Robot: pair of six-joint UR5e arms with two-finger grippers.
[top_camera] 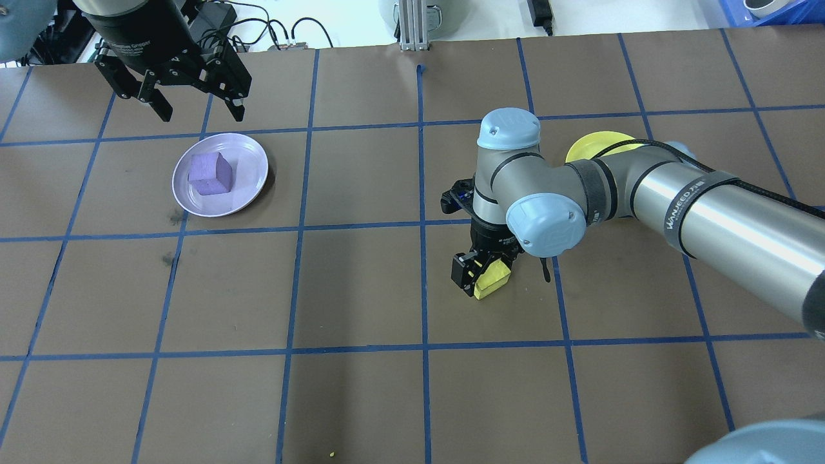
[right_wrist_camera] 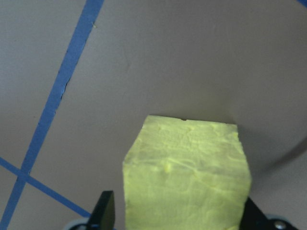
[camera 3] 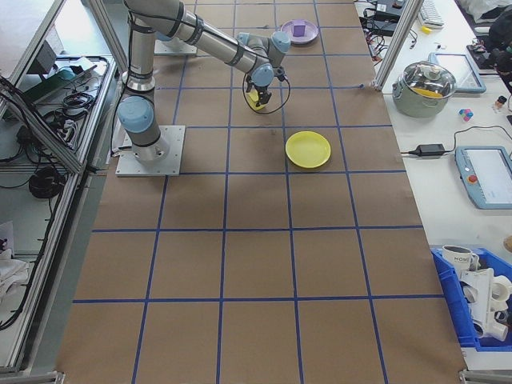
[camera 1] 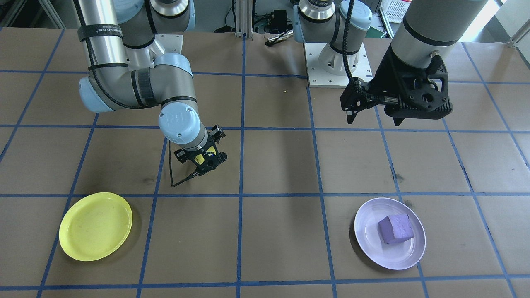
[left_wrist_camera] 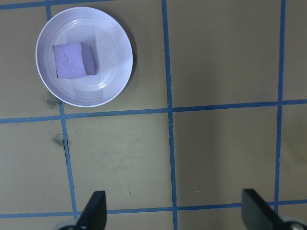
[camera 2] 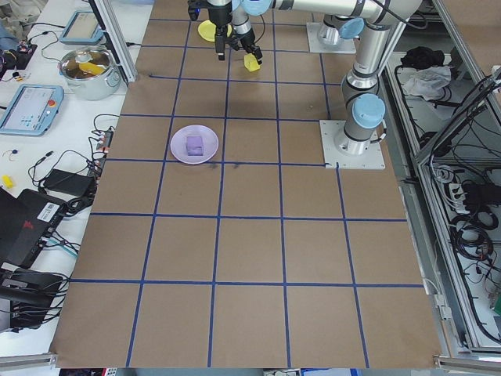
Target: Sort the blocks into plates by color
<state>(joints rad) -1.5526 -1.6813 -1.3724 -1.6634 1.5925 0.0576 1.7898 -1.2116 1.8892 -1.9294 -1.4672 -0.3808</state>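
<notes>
Overhead exterior view sets out the geometry for my next transfer. The brown paper-covered table with blue tape grid point(top_camera: 361, 283) carries two plates, well apart. My round bright yellow plastic plate point(top_camera: 596, 145) lies at about 1 o'clock from my right gripper point(top_camera: 485, 276) in this view, partly hidden behind my right arm's elbow. In the exterior front-facing view the same yellow plate point(camera 1: 95, 226) lies at about 8 o'clock from that gripper point(camera 1: 203, 158), across one tape line. The round pale lavender plate with raised rim point(top_camera: 220, 174) already holds the rough purple cube point(top_camera: 210, 173), so I judge that half of the sort done.

My right gripper is clamped on the small rough yellow cube point(top_camera: 492, 278); the right wrist-mounted view shows the cube point(right_wrist_camera: 187, 175) filling the space between both fingers, over bare table. My right arm is the nearer arm to the yellow plate by a wide margin. My left gripper point(top_camera: 196, 103) has its fingers spread apart and holds nothing; it hangs near the lavender plate, at about 12 o'clock from it in the overhead view.

I judge the remaining step to be carrying the yellow cube over the yellow plate and letting go there.
</notes>
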